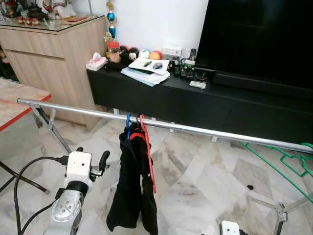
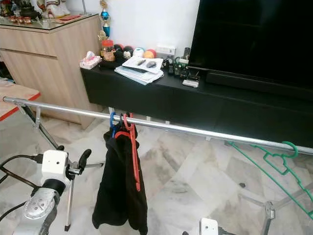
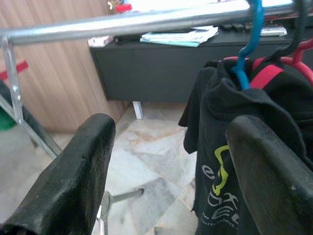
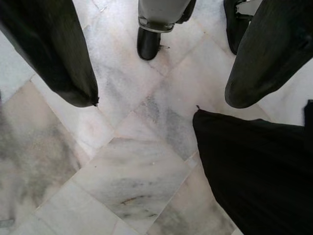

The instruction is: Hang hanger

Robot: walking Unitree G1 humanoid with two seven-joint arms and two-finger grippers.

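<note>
A red plastic hanger (image 1: 148, 147) hangs by its hook on the silver metal rail (image 1: 205, 129) that crosses the room, its thin frame dropping down the right side of a black garment (image 1: 131, 191). Just beside it on the rail sits a blue hanger (image 1: 127, 122) that carries the garment, which hangs limp towards the marble floor (image 1: 195, 176).

The left gripper (image 1: 91, 160) is raised below the rail, to the left of the garment and apart from it; its jaws are spread and hold nothing. The left wrist view looks between its two black fingers (image 3: 73, 181) and brings out what the head views cannot: the blue hook curled over the rail, a red collar band at the garment's neck, and yellow-green lettering (image 3: 222, 171) printed on the cloth.

The right gripper (image 4: 161, 95) hangs low, jaws spread and empty. Its wrist view looks straight down on the marble tiles, with the garment's hem (image 4: 254, 166) beside it.

Further right, a green hanger (image 2: 279, 161) is hooked on the rail. Behind the rail stands a long black TV cabinet (image 1: 195, 100) with papers (image 1: 145, 71), coloured balls and remotes, below a large dark television (image 1: 264, 39); a wooden sideboard (image 1: 49, 58) stands to the left.
</note>
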